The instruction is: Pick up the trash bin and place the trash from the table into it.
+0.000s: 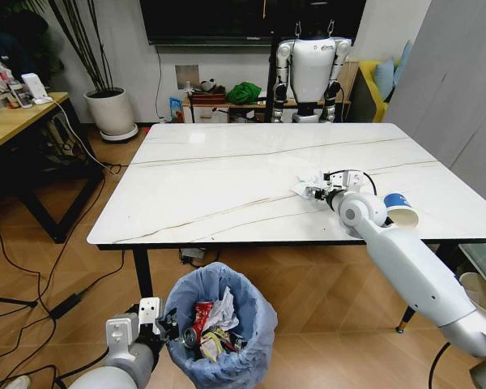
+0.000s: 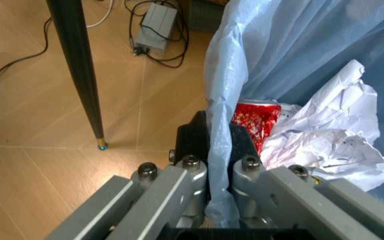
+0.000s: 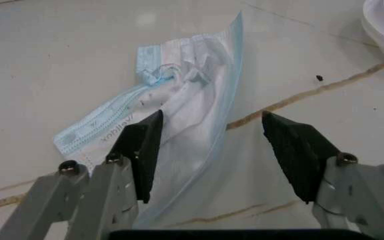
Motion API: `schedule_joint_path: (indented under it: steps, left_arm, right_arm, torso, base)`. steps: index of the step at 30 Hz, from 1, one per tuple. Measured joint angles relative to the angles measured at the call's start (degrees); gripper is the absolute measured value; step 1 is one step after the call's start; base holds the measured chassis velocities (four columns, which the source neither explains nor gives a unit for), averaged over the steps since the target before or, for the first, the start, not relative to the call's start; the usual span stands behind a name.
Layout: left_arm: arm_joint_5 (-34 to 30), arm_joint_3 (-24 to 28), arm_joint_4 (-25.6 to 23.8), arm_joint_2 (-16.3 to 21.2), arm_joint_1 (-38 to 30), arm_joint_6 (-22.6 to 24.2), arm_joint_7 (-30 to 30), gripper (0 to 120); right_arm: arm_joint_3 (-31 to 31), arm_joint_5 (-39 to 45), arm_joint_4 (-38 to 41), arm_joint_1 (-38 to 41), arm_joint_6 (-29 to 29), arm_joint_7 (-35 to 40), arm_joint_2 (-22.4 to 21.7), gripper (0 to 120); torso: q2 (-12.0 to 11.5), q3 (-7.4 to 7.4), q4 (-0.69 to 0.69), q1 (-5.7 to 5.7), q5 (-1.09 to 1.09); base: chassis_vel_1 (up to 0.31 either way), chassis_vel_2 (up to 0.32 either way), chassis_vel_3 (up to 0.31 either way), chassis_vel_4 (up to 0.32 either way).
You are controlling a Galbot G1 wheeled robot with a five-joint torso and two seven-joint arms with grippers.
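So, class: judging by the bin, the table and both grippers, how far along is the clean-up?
Done: the trash bin, clamped at its rim by the left gripper, already holds a red can and tissues.
In hand: the right gripper is open over a crumpled face mask.
Left: that mask and the paper cup on the table.

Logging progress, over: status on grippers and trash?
Left gripper shut on trash bin rim. Right gripper open over blue-white face mask on table. Paper cup beside right arm.
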Motion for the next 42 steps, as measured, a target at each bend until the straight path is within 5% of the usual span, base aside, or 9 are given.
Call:
schedule_joint_path:
  steps: [14, 27, 39, 42]
  left_arm:
    - [-0.6, -1.0, 0.4, 0.1, -0.3, 0.0, 0.8, 0]
    - [-1.0, -1.3, 0.4, 0.2, -0.4, 0.0, 0.8, 0]
    - [-0.8, -1.7, 0.4, 0.6, -0.1, 0.0, 0.8, 0]
    - [-0.6, -1.9, 0.3, 0.6, -0.1, 0.0, 0.8, 0]
  right_arm:
    - [-1.3, -1.2, -0.6, 0.5, 0.7, 0.3, 1.0, 3]
    - [-0.5, -1.7, 2.0, 0.3, 0.9, 0.4, 0.6, 0]
    - [8.6, 5.1, 27.9, -8.7, -0.5, 0.1, -5.9, 0]
    - [12.5, 12.8, 41.9, -16.8, -1.5, -4.9, -9.8, 0]
  torso:
    - [0.0, 0.01, 0.00, 0.00, 0.01]
    - [0.0, 0.02, 0.01, 0.01, 0.03]
    - [0.0, 0.01, 0.01, 0.01, 0.01]
    - [0.0, 0.00, 0.00, 0.00, 0.01]
  base:
    - [0.000, 0.000, 0.000, 0.000]
    - [0.000, 0.000, 0.000, 0.000]
    - [0.000, 0.000, 0.000, 0.000]
    - [0.000, 0.000, 0.000, 0.000]
